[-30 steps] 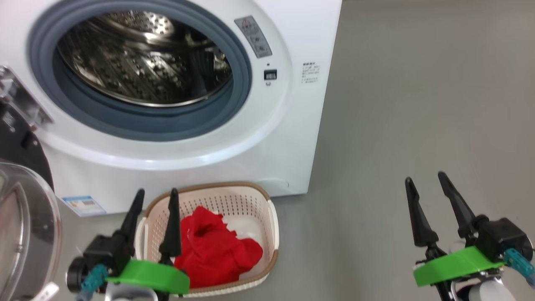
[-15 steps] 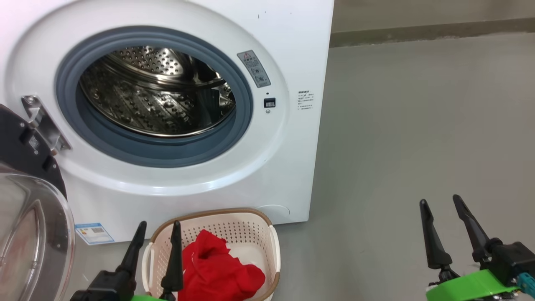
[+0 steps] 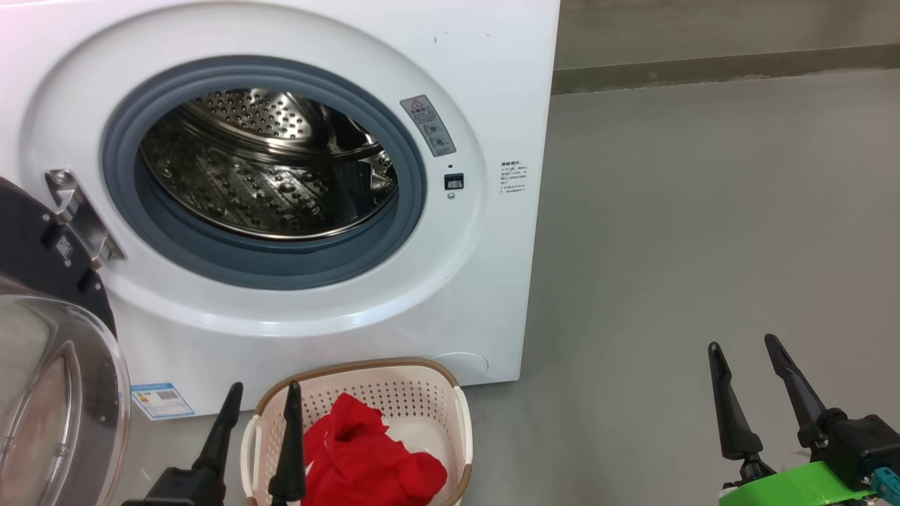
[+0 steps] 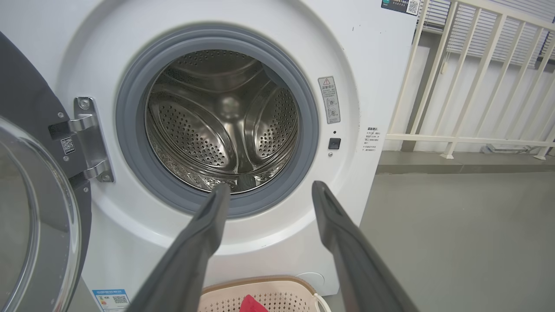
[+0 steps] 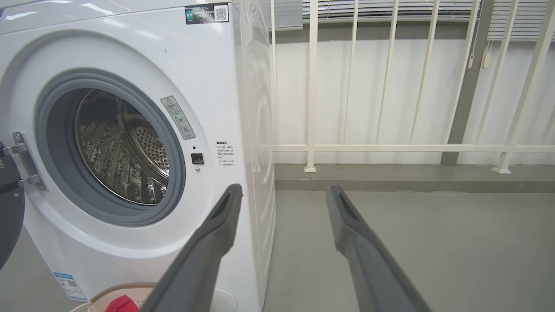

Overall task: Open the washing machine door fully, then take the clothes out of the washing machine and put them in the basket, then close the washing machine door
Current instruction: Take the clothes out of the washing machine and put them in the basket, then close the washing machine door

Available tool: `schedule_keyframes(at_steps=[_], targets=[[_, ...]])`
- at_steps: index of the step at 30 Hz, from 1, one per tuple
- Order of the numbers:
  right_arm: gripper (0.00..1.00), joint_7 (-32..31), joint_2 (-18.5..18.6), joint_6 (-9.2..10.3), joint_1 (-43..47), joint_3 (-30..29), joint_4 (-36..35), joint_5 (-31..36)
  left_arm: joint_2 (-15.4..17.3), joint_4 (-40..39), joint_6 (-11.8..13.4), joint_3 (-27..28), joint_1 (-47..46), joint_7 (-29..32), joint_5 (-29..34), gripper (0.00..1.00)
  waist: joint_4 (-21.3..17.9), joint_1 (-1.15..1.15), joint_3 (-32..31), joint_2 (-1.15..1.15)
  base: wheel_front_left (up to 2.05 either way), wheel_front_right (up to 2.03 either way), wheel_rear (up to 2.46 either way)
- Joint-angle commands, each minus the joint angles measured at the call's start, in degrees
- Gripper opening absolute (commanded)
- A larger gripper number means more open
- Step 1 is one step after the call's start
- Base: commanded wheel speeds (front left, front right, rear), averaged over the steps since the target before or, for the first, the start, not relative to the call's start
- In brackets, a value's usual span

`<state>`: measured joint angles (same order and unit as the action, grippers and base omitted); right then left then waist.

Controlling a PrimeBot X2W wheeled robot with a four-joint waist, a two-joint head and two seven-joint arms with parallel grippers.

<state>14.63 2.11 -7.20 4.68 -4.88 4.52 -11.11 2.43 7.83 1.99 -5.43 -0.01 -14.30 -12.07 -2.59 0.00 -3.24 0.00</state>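
The two fingers of the left gripper [image 3: 265, 388] are held apart and grip nothing. In the head view they are seen at the near left, in line with the left edge of the basket [image 3: 394, 364]. The fingers of the right gripper [image 3: 743, 343] are likewise spread and empty, over the grey floor [image 3: 689, 232] at the near right, well apart from the machine.

The clothes [image 3: 365, 460] are located in the basket as a red heap. The basket is set on the floor just in front of the washing machine [image 3: 492, 63], below its opening. The steel drum [image 3: 267, 176] is exposed inside the grey gasket [image 3: 271, 270].

The washing machine door [image 3: 42, 267] is swung open to the left on its hinge [image 3: 77, 211]. A white railing [image 5: 390, 86] is located at the far right.
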Motion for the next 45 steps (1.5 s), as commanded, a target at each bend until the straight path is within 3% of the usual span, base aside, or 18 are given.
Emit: schedule_keyframes(at_steps=[1, 13, 28, 45], targets=[[1.0, 0.37, 0.76, -0.29, -0.87, 1.13, -1.69, 0.27, 0.5, -1.67, 0.4, 2.07, -1.21, -0.7, 0.48, 1.0, 0.02, 0.0, 0.12, 0.0, 0.0, 0.0, 0.0], [1.0, 0.37, 0.76, -0.29, -1.16, 1.5, -1.52, -0.36, 0.56, -2.01, 0.81, 2.42, -1.43, -0.7, 1.18, 1.0, 0.13, 0.0, 0.32, 0.0, -0.23, 0.15, 0.08], [1.0, 0.37, 0.76, -0.29, -1.09, 1.49, -1.68, -0.74, 0.56, -2.6, 0.3, 2.56, -1.55, -0.7, 1.64, 1.0, 0.68, 0.0, 1.14, 0.0, -1.11, 1.04, 0.07], [1.0, 0.37, 0.76, -0.29, -1.32, 1.33, -1.73, -1.0, 0.78, -3.52, 0.09, 2.7, -1.9, -0.7, 2.58, 1.0, 1.06, 0.0, 1.27, 0.0, -0.03, 0.03, 0.0]])
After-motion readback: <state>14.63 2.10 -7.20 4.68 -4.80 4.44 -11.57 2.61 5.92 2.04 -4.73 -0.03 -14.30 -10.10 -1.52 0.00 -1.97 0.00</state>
